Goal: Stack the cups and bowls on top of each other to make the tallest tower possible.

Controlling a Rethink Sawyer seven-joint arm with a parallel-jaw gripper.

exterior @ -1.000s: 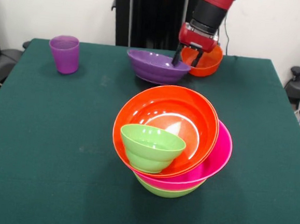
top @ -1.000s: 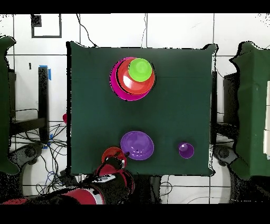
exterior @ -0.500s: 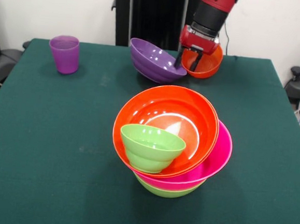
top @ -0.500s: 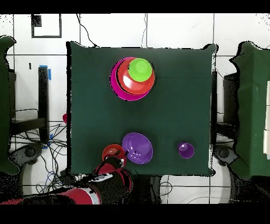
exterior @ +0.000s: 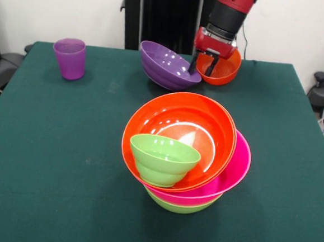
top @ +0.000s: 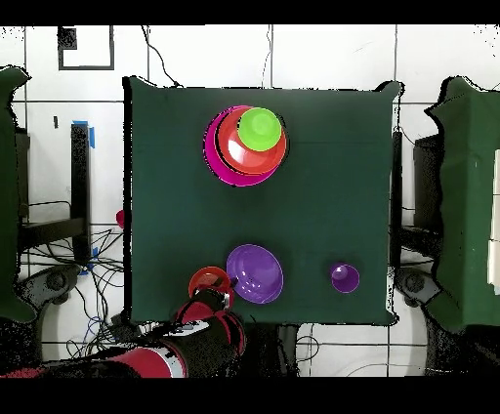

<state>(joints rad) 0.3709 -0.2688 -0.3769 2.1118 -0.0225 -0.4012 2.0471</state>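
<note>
Gripping: the claw [exterior: 202, 67] pinches the right rim of the purple bowl [exterior: 165, 65], one finger inside, one outside, so the bowl sits tilted with its mouth turned toward the front.
Reason for tilt: judged, a finger pressing the near edge down tips the bowl's far side up.
Orange bowl behind [exterior: 225, 65]: at three o'clock of the purple bowl, just beside the claw, empty as far as it shows.
Tower [exterior: 187, 151]: mid-bench; lime green base bowl [exterior: 180, 206], hot pink bowl [exterior: 234, 171] above, wide orange bowl [exterior: 198, 129] on top.
Contents: a small lime green bowl [exterior: 163, 157] leans inside the orange one, at seven o'clock.
Purple cup [exterior: 69, 58]: upright, empty, well apart at ten o'clock on the bench [exterior: 46, 162].
</note>
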